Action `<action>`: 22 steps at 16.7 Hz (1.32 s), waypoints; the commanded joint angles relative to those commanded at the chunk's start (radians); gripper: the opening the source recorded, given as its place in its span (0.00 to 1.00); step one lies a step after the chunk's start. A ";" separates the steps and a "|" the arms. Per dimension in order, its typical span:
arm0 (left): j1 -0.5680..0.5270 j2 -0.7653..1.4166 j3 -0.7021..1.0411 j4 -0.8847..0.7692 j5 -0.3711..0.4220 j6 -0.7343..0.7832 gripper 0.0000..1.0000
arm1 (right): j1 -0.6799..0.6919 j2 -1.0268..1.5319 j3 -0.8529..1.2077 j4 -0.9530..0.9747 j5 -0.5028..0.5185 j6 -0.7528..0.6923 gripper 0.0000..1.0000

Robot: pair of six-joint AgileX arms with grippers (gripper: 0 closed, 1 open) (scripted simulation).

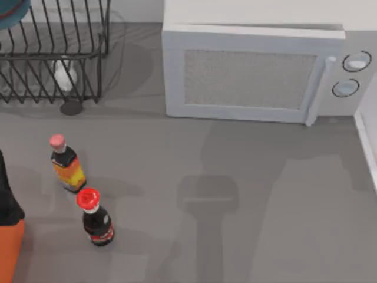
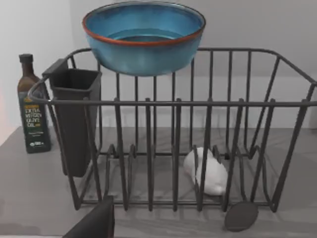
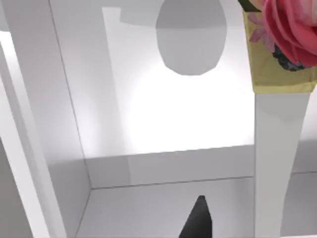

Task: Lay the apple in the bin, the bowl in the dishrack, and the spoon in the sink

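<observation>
The bowl (image 2: 143,37), teal-blue with a reddish-brown rim band, is seen in the left wrist view at the top of the dishrack (image 2: 173,148), level with or just above the upper bars; whether it is resting on the wire cannot be told. In the top view a sliver of the bowl (image 1: 13,13) is cut off by the upper left corner, above the dishrack (image 1: 56,53), which is placed at the tabletop's far left.

Inside the rack a white rounded object (image 2: 207,171) is laid on the bottom wires, and a dark utensil cup (image 2: 74,119) is hung at one end. A flat dark disc (image 2: 241,216) is found on the tabletop (image 1: 247,224) just outside the rack's front bars. A green olive-oil bottle (image 2: 32,106) is stood beside the rack.

The bin (image 1: 9,250), bright orange, is seen at the lower left edge of the top view. Two bottles are stood near it: a pink-capped bottle (image 1: 66,164) and a red-capped bottle (image 1: 95,217). A white microwave (image 1: 253,71) is set at the rear.

A dark finger tip (image 2: 96,223) of the left hand is seen before the rack; how wide the hand stands cannot be told. The same is true of the right hand, of which one dark finger tip (image 3: 198,218) is seen against white panels.
</observation>
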 joint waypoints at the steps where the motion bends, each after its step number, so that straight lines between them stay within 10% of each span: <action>1: 0.000 0.000 0.000 0.000 0.000 0.000 1.00 | 0.017 0.064 0.100 -0.027 0.000 0.021 0.00; 10: 0.000 0.000 0.000 0.000 0.000 0.000 1.00 | 0.120 0.394 0.577 -0.146 0.006 0.166 0.00; 22: 0.000 0.000 0.000 0.000 0.000 0.000 1.00 | 0.119 0.336 0.342 0.028 0.005 0.164 0.00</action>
